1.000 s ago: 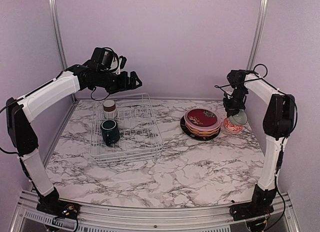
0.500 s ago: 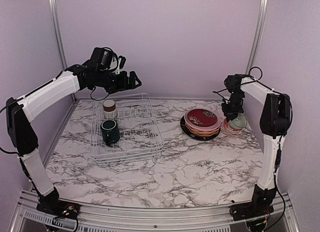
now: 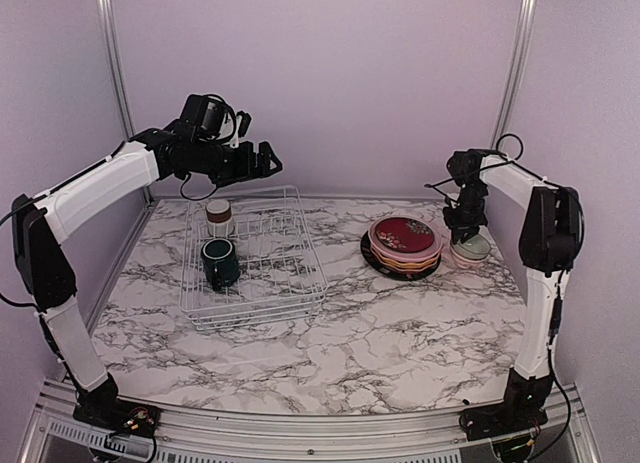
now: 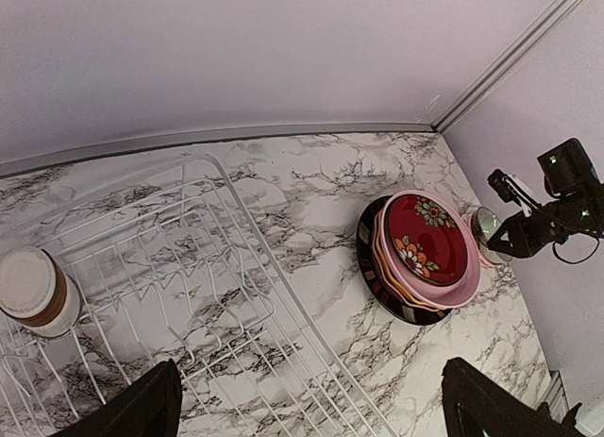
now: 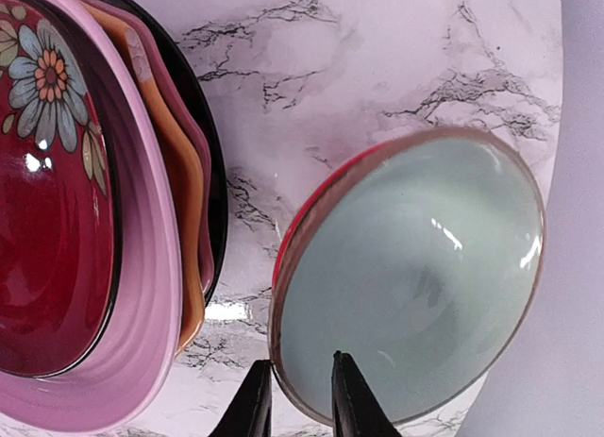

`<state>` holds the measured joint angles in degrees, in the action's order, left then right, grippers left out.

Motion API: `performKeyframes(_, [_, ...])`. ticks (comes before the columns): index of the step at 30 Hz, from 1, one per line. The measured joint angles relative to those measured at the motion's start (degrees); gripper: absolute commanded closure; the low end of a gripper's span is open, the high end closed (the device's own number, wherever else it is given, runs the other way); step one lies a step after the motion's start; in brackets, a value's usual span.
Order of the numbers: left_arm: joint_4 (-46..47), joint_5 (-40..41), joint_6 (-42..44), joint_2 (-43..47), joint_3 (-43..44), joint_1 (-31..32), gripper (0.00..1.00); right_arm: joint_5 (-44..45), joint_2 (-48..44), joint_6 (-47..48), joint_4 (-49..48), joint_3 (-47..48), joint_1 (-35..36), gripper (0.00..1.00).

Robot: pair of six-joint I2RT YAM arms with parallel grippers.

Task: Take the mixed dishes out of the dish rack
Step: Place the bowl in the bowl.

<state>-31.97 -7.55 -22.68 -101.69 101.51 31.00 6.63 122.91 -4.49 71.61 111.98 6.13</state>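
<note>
The dish rack (image 3: 255, 258) holds a dark green mug (image 3: 220, 263) and a white-and-brown cup (image 3: 218, 217). The rack (image 4: 236, 295) and the cup (image 4: 33, 288) also show in the left wrist view. My left gripper (image 3: 268, 161) is open and empty, high above the rack's far edge. The plates sit stacked (image 3: 404, 245), floral red plate on top (image 4: 425, 253). My right gripper (image 5: 294, 399) is opening at the rim of the pale green bowl (image 5: 415, 277). That bowl rests nested in the pink-white floral bowl (image 5: 311, 196), right of the plates.
The plate stack lies close to the left of the nested bowls (image 3: 470, 249). The right wall and a metal corner post (image 3: 515, 73) stand just beyond the bowls. The back wall runs behind the rack.
My right gripper has lowered the pale green bowl from a tilted hold down into the floral bowl. The left arm has barely moved.
</note>
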Motion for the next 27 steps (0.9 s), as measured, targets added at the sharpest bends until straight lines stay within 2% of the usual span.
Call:
performKeyframes(5, [0.00,0.00,0.00,0.00,-0.02,0.00,0.01,-0.02,0.00,0.00,-0.04,0.00,0.13,0.80])
performKeyframes(14, [0.00,0.00,0.00,0.02,-0.09,0.00,0.01,-0.83,0.00,0.07,-0.35,-0.22,0.13,0.94])
performKeyframes(19, [0.00,0.02,0.00,0.04,-0.13,-0.04,0.01,-1.16,0.00,0.07,-1.27,-2.08,0.13,0.96])
performKeyframes(22, [-0.04,0.04,0.00,0.09,-0.44,-0.11,0.01,-1.33,-0.02,0.09,-1.55,-3.43,0.15,0.95])
performKeyframes(27, [-0.17,0.15,0.00,0.11,-0.68,-0.42,0.01,-1.31,-0.02,0.00,-1.73,-3.52,0.22,0.84])
